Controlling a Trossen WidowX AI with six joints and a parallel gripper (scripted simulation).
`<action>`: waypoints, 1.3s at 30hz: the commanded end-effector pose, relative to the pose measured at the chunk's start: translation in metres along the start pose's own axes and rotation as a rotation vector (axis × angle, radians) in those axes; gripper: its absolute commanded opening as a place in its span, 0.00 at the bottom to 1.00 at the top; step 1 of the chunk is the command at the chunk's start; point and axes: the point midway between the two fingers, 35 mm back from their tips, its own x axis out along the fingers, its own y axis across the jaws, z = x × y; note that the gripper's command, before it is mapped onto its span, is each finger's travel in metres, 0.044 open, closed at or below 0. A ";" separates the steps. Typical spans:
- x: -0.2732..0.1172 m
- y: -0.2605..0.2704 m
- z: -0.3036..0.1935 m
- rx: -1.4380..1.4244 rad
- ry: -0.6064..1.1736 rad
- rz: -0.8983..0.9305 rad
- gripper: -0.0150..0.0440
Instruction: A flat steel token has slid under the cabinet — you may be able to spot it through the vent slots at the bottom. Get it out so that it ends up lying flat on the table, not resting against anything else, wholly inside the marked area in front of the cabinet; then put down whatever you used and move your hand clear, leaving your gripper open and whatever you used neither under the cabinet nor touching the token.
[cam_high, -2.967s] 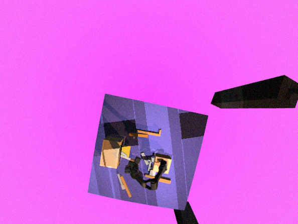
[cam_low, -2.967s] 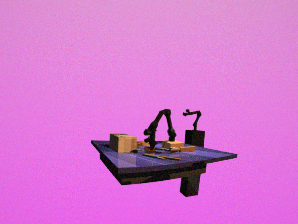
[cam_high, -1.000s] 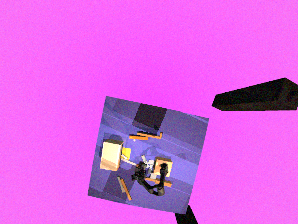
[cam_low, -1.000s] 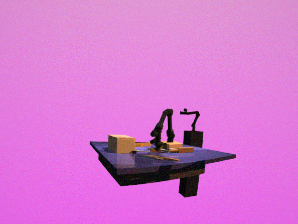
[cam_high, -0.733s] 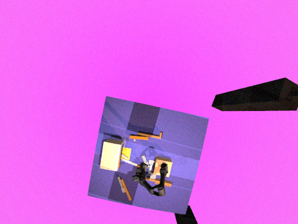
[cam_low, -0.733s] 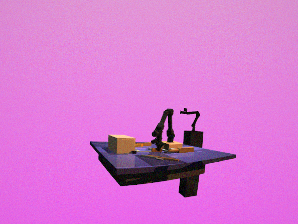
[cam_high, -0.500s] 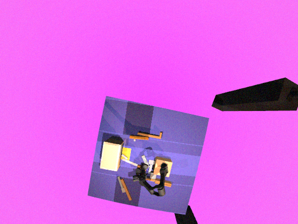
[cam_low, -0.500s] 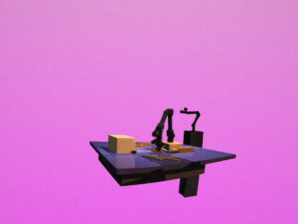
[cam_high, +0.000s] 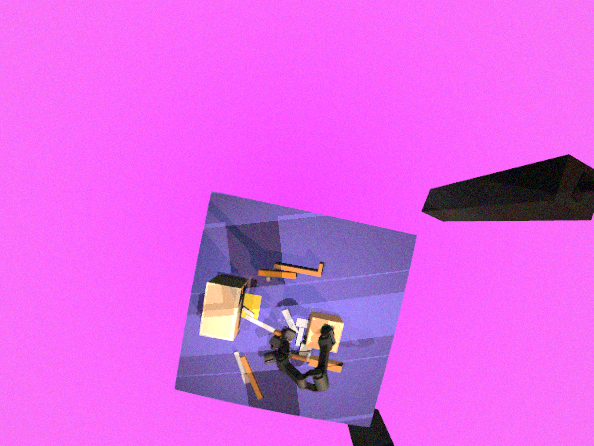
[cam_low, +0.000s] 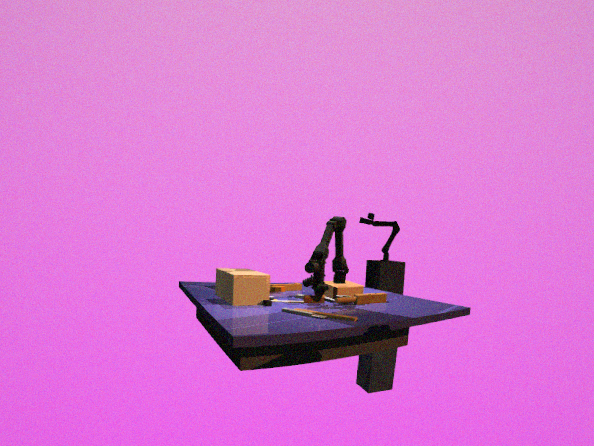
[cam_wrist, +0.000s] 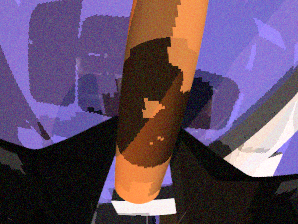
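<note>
The cabinet is a tan box at the left of the table. The yellow marked area lies at its front. My gripper is shut on the orange handle of a long tool, low over the table and away from the cabinet. The handle runs up between the fingers in the wrist view. The tool's pale shaft reaches over the marked area's near edge to the cabinet's front. Its far end is hard to make out. The token is not visible.
Orange bars lie on one side. An orange stick and a pale strip lie on the other. Pale pieces lie between my gripper and the tan base block. Another orange bar is beside the base.
</note>
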 end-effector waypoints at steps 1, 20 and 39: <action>-0.002 0.007 0.002 0.014 -0.008 0.007 0.25; -0.001 0.012 -0.003 0.038 0.003 0.000 0.59; 0.000 0.012 -0.005 0.032 -0.001 0.004 0.58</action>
